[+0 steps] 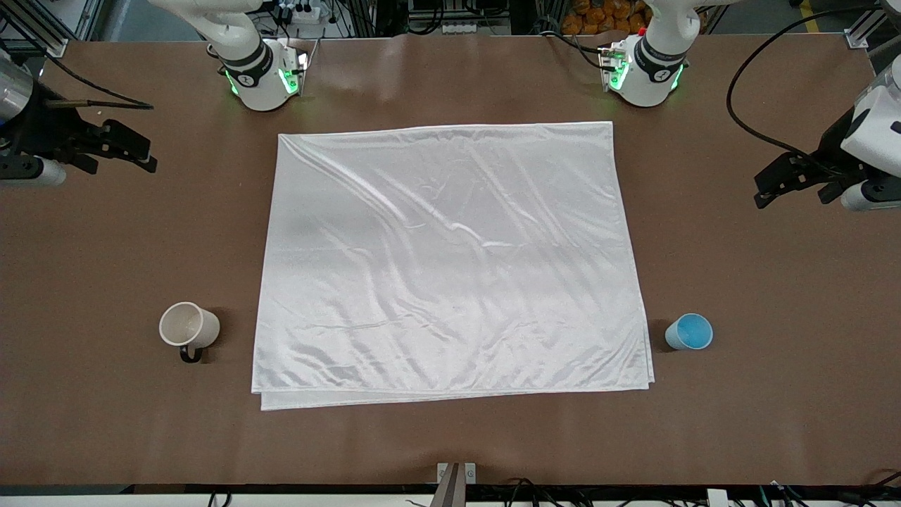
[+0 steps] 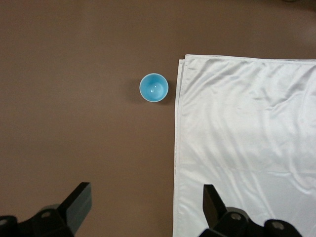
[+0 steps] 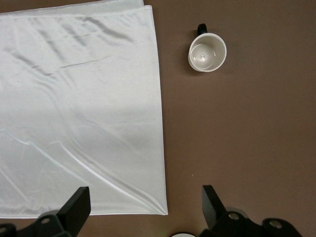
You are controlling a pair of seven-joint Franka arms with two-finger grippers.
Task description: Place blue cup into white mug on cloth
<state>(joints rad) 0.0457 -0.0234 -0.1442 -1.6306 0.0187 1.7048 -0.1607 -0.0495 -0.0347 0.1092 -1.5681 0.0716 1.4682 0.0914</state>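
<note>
The shiny white cloth (image 1: 450, 260) lies spread in the middle of the brown table. The white mug (image 1: 188, 327), with its black handle, stands upright on bare table beside the cloth, toward the right arm's end. The blue cup (image 1: 690, 332) stands upright on bare table beside the cloth, toward the left arm's end. My right gripper (image 1: 149, 158) hangs open and empty over the table's right-arm end. Its wrist view shows the mug (image 3: 207, 52), the cloth (image 3: 79, 108) and the gripper (image 3: 145, 192). My left gripper (image 1: 761, 190) hangs open and empty over the left-arm end. Its wrist view shows the cup (image 2: 154, 87), the cloth (image 2: 247, 138) and the gripper (image 2: 146, 192).
The two arm bases (image 1: 260, 77) (image 1: 647, 70) stand at the table's edge farthest from the front camera. A black cable (image 1: 739, 113) loops over the table by the left arm. A small metal bracket (image 1: 456, 473) sits at the table edge nearest the camera.
</note>
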